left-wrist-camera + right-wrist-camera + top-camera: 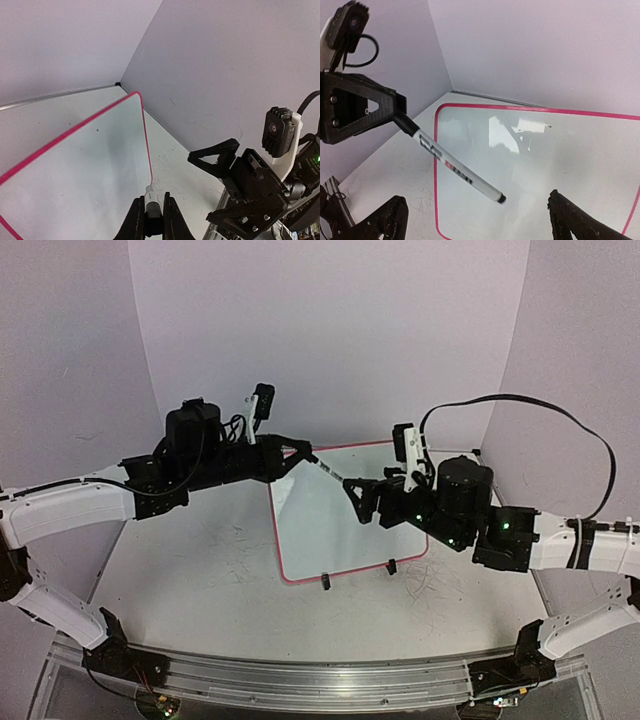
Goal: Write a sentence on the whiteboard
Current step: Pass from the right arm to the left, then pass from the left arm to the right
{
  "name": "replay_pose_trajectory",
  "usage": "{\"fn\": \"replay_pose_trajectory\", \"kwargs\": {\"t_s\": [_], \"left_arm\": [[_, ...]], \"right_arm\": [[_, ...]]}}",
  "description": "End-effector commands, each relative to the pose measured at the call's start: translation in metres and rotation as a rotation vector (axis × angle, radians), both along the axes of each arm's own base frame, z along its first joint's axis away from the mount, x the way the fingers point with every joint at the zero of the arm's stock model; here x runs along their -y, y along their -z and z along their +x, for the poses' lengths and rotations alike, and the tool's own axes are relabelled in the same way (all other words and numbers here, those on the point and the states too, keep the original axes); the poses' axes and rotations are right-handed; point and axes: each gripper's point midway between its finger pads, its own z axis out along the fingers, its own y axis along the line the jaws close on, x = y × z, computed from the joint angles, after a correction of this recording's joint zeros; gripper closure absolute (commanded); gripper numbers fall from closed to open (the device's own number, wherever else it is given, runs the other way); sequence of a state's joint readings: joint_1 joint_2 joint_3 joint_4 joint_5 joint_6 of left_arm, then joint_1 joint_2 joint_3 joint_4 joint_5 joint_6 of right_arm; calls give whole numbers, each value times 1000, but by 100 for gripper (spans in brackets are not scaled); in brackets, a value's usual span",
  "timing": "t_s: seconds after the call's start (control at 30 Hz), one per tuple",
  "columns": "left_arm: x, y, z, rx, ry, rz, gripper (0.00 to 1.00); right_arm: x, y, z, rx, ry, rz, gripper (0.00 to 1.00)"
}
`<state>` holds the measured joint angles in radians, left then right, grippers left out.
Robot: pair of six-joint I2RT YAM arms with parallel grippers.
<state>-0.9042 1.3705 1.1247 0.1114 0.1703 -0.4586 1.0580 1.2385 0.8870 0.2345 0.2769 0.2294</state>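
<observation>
The marker (328, 473) is being held in the air by the left pincer (296, 456), whose jaws are being pressed shut on its black end. From there the white barrel is being pointed toward 4 o'clock in the top view, and its small dark far end is hanging free above the whiteboard (330, 540). The right pincer (358, 502) is being held spread wide with nothing in it, just beside that free end and not touching it.

The whiteboard is lying at the middle of the worktop (190, 570), its two clip feet (326, 582) at the 6 o'clock edge. No writing is being shown on its surface. The left pincer is being held over the board's 11 o'clock corner, and the right pincer slightly toward 1 o'clock of the board's centre.

The marker is being judged light and stiff, with a smooth plastic barrel that is likely to slip or twist when it is being gripped only at one end. A hold across the printed middle of the barrel, closer to the writing end, is being judged steadier. Which end carries the tip, and whether a cap is on, cannot be told from these views.

The board is being judged thin, light and glossy, and so likely to slide on the worktop. Only light pressure is being called for.
</observation>
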Motion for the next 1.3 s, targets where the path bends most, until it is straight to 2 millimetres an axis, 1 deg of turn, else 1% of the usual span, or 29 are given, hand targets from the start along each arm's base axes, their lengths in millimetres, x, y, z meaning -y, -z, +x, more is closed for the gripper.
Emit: {"fn": "replay_pose_trajectory", "kwargs": {"t_s": [0.0,0.13,0.17,0.23,0.27,0.3,0.4,0.5,0.67,0.77,0.9,1.03,1.13,1.27], "left_arm": [[-18,-69,10,145,-106,-127,100],[-24,-94,1,173,-89,-228,100],[-25,-101,-2,175,-79,-258,100],[-26,-112,-8,180,-55,-301,100],[-27,-117,-11,182,-42,-318,100],[-28,-122,-13,184,-34,-335,100],[-34,-131,-19,186,-25,-376,100],[-39,-140,-28,194,0,-429,100],[-42,-155,-46,202,94,-533,100],[-39,-158,-55,203,154,-568,100],[-37,-156,-59,184,188,-598,100],[-35,-154,-60,169,211,-616,100],[-32,-150,-61,153,233,-625,100],[-29,-146,-61,142,250,-631,100]], "right_arm": [[29,-58,10,42,146,127,2],[47,-70,16,105,233,84,2],[48,-75,16,110,238,95,2],[43,-86,14,99,201,129,2],[41,-91,16,74,170,159,2],[33,-95,16,38,98,206,2],[20,-107,9,-9,-63,297,2],[16,-125,-2,-17,-210,390,2],[11,-145,-5,-52,-365,515,2],[4,-157,-17,-26,-474,557,2],[-11,-168,-30,-10,-616,590,3],[-18,-175,-30,0,-660,608,15],[-20,-180,-27,-4,-663,633,20],[-28,-185,-28,-12,-714,659,34]]}}
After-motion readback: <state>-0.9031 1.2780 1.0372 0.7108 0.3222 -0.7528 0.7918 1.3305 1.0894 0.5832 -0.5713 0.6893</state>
